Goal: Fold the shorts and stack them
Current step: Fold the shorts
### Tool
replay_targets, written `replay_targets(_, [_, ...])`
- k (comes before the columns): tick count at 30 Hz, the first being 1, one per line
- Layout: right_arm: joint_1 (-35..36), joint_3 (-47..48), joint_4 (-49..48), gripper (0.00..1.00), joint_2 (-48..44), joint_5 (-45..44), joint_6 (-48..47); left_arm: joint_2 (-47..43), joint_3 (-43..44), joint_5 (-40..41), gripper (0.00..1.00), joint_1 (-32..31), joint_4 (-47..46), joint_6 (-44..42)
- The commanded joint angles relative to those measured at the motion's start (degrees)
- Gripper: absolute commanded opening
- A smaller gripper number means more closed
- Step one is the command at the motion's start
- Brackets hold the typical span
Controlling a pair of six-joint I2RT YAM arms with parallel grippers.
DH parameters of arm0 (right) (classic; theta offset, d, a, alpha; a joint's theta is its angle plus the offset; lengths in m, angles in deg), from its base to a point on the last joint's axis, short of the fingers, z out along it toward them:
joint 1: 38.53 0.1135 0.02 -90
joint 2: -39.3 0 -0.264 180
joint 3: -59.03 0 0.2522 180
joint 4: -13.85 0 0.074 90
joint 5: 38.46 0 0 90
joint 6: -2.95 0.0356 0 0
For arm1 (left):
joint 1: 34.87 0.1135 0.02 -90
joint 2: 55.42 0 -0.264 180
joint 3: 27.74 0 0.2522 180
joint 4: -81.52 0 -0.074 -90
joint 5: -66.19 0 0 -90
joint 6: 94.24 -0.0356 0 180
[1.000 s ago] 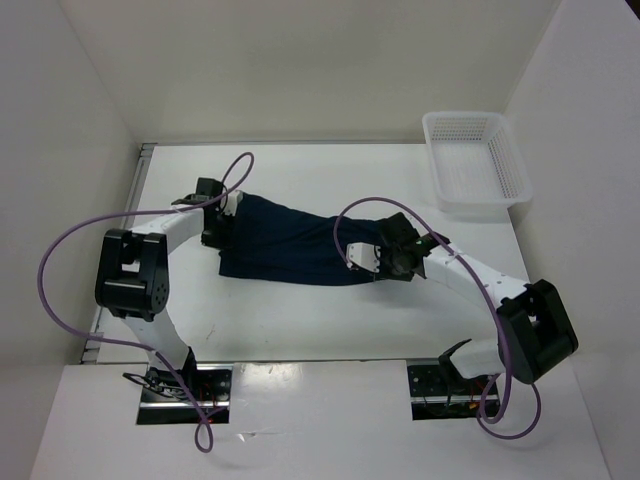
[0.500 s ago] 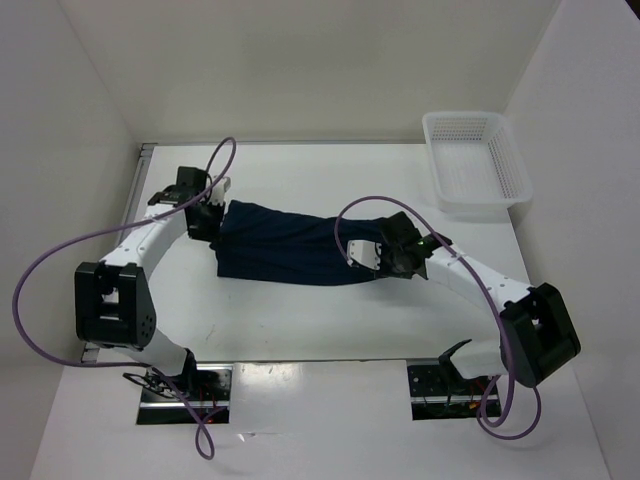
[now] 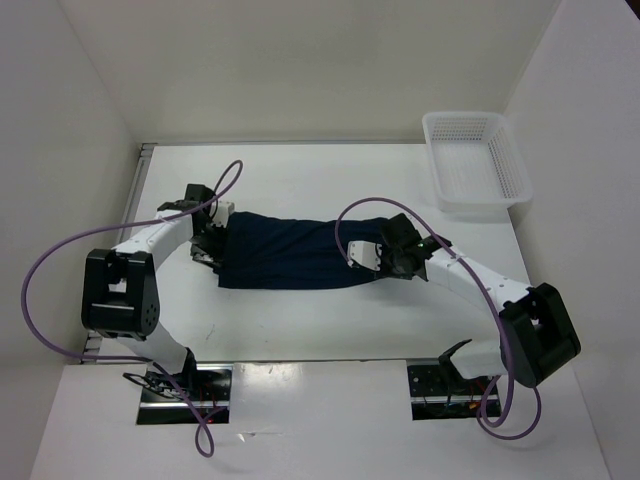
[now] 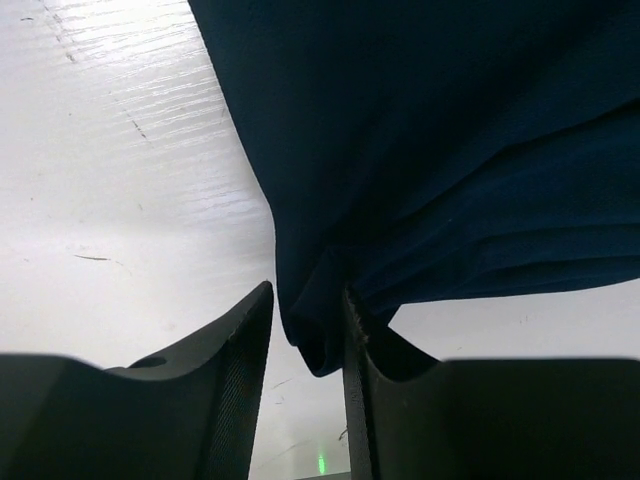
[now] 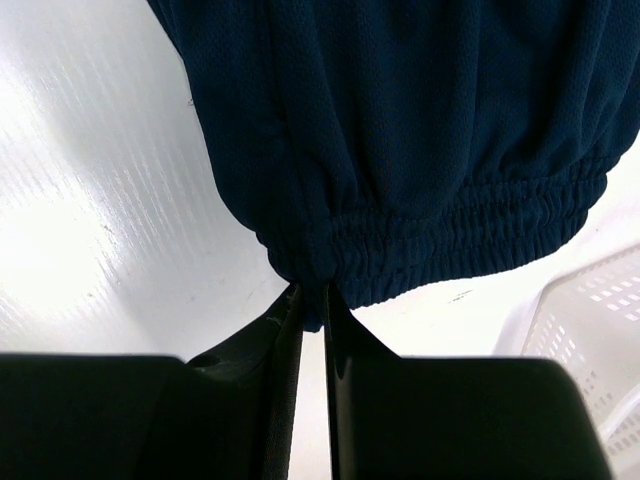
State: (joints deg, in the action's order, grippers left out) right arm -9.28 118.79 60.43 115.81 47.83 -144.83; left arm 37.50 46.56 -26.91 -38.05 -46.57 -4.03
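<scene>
Top external view: the dark navy shorts [image 3: 290, 250] lie stretched lengthwise on the table [image 3: 330, 320], well apart from the white mesh basket [image 3: 470, 120] at the far right corner. Right gripper [image 5: 310, 292]: fingers pressed nearly together, pinching the gathered elastic waistband. Left gripper [image 4: 308, 300]: fingers parted at the opposite end, a fold of cloth hanging between them, apparently loose, though the close view leaves this uncertain.

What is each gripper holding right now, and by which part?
Right gripper pinches the shorts at the elastic waistband edge. Left gripper has its jaws apart around the opposite end's fold, gripping nothing.
</scene>
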Motion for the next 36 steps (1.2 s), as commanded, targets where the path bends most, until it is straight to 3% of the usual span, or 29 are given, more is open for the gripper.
replay_targets(1, [-0.1,-0.4,-1.8,0.17,-1.9,0.0,0.2,0.1,0.7,-2.1,0.4,0.4,0.3,-0.2])
replay_targets(4, [-0.1,-0.9,-1.8,0.17,-1.9,0.0,0.2,0.1,0.2,-2.8,0.31,-0.2,1.5,-0.2])
replay_targets(8, [-0.1,-0.9,-1.8,0.17,-1.9,0.0,0.2,-0.5,0.8,-2.8,0.31,-0.2,1.5,-0.2])
replay_targets(10, [-0.1,-0.9,-1.8,0.17,-1.9,0.0,-0.3,-1.0,1.6,-2.3,0.45,-0.2,1.5,-0.2])
replay_targets(11, [-0.1,-0.9,-1.8,0.17,-1.9,0.0,-0.3,-1.0,2.1,-1.7,0.47,-0.2,0.9,-0.2])
replay_targets(16, [-0.1,-0.9,-1.8,0.17,-1.9,0.0,-0.3,-2.2,2.8,-1.2,0.47,-0.2,0.2,-0.2])
replay_targets(18, [-0.1,-0.9,-1.8,0.17,-1.9,-0.5,-0.3,-2.2,2.3,-1.2,0.42,-0.2,0.8,-0.2])
replay_targets(24, [-0.1,-0.4,-1.8,0.17,-1.9,-0.5,-0.8,-2.8,2.2,-1.2,0.0,-0.2,1.8,-0.2])
replay_targets(29, [-0.1,-0.4,-1.8,0.17,-1.9,-2.1,-1.4,-4.8,4.2,-0.2,0.0,-0.2,2.4,-0.2])
replay_targets(32, [-2.4,1.4,-0.2,0.01,-1.9,-2.7,-3.0,-7.5,6.1,-1.2,0.0,2.1,2.4,-0.2])
replay_targets(36, [-6.8,4.9,2.2,0.01,-2.7,0.5,-3.6,-10.3,5.5,-5.2,0.0,2.7,7.5,-0.2])
